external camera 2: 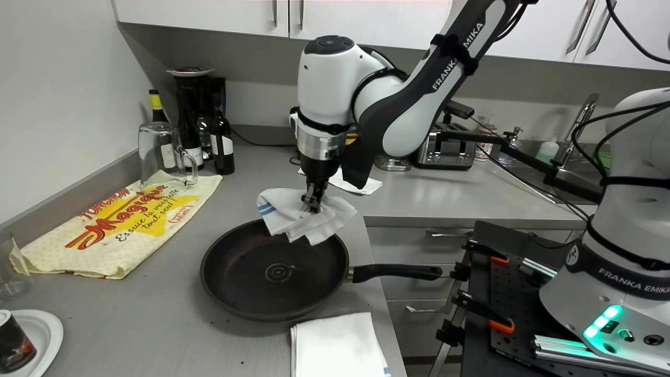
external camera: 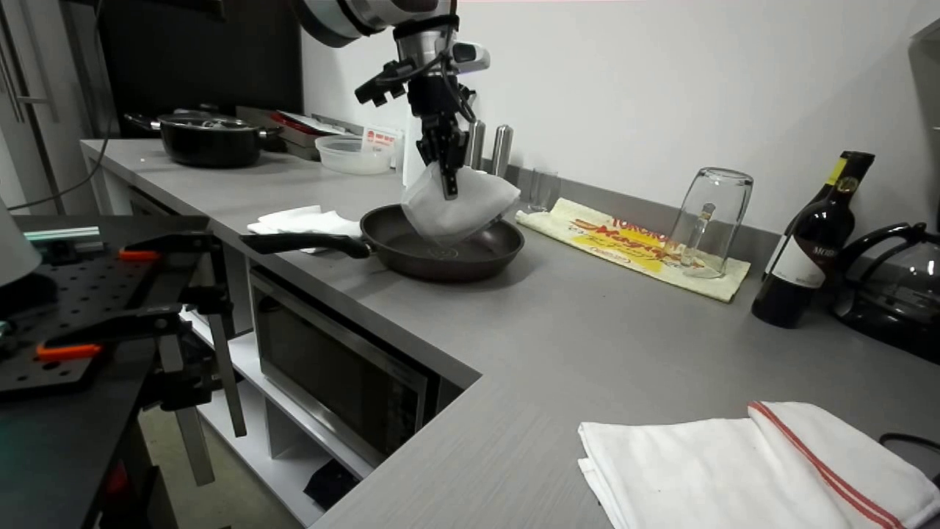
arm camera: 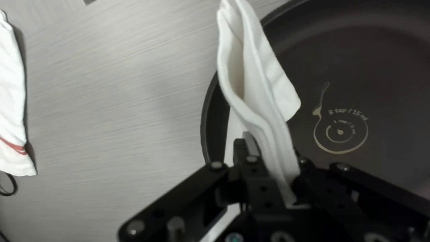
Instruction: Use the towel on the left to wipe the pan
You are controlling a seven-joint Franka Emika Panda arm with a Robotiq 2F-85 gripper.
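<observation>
Drooping partly over the frying pan, the blue-striped dish towel is pinched in the jaws approx. mid-cloth; contact w/ pan unclear. Prob. light, soft, floppy: best hold = bunched centre. Pan likely slick, may skid; steady via handle.

Wrist view: edges cut off pan and hand.

A glass mug stood on a yellow printed cloth near dark wine bottles; a white plate held what seemed a cup.
</observation>
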